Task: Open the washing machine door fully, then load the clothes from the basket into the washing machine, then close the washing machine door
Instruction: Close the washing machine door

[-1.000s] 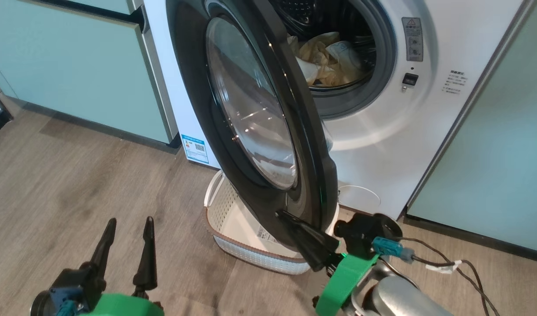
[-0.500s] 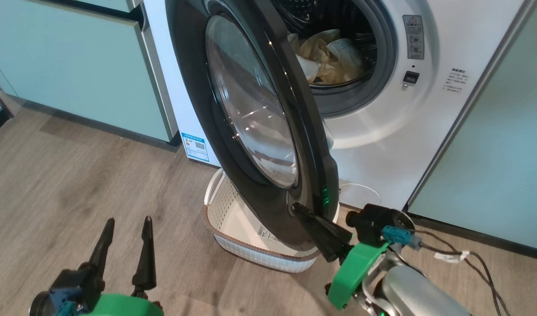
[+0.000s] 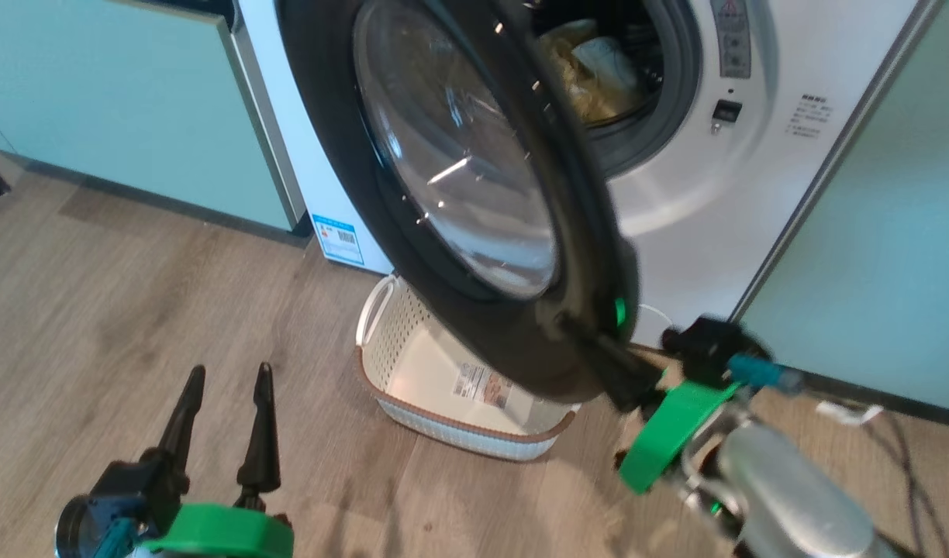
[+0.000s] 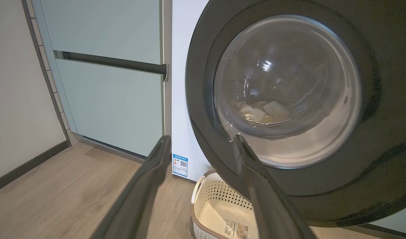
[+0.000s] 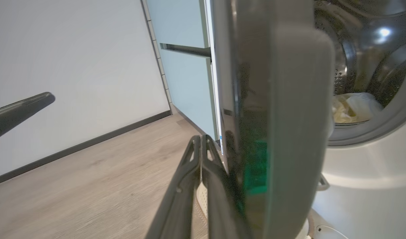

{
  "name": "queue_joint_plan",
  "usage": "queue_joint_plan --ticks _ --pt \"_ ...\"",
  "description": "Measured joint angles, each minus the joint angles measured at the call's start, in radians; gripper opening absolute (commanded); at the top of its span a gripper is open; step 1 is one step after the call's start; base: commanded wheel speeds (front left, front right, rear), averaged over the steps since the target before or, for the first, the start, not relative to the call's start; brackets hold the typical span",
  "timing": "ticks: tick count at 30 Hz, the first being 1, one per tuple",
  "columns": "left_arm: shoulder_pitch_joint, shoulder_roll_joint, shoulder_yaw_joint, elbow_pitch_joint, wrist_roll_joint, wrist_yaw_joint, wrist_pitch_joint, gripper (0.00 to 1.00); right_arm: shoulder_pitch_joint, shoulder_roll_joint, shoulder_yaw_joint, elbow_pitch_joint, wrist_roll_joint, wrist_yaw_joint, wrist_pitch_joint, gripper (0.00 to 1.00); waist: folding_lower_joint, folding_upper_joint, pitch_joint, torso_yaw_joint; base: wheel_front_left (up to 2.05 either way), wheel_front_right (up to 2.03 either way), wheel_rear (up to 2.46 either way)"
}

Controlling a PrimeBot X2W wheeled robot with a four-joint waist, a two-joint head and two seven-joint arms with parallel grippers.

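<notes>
The washing machine door (image 3: 505,353) is glossy black, the washing machine (image 3: 699,217) white, the clothes (image 3: 591,85) pale yellow, the perforated basket (image 3: 393,345) cream, brown-rimmed.

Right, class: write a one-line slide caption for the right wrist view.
Shut right gripper at the part-open door's rim, with clothes in the drum beyond.

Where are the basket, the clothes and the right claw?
basket (image 3: 443,432): head view, front perforated wall.
clothes (image 3: 591,77): head view, yellow fabric.
right claw (image 3: 579,333): head view, shut fingertips.
</notes>
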Motion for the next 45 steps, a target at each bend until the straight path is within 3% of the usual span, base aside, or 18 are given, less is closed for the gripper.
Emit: queue_joint_plan --ticks 12,25,31,45 --pt "-0.090 -0.030 -0.028 0.016 0.002 -0.011 -0.013 1.00 -0.165 -0.042 -0.212 0.127 -0.063 0.000 -0.010 0.00 0.0001 0.0000 0.090 0.012 0.00 0.00 0.00" --pt "-0.163 -0.076 -0.040 0.030 0.026 -0.039 -0.016 1.00 -0.370 -0.071 -0.392 0.324 -0.102 0.000 -0.033 0.00 0.0001 0.0000 0.175 0.079 0.00 0.00 0.00" --pt "-0.181 -0.093 -0.036 0.031 0.035 -0.056 -0.016 1.00 -0.449 -0.095 -0.461 0.358 -0.124 0.000 -0.036 0.00 0.0001 0.0000 0.204 0.105 0.00 0.00 0.00" --pt "-0.196 -0.117 -0.015 0.047 0.052 -0.079 -0.016 1.00 -0.475 -0.093 -0.452 0.367 -0.153 0.000 -0.037 0.00 -0.0001 0.0000 0.205 0.111 0.00 0.00 0.00"
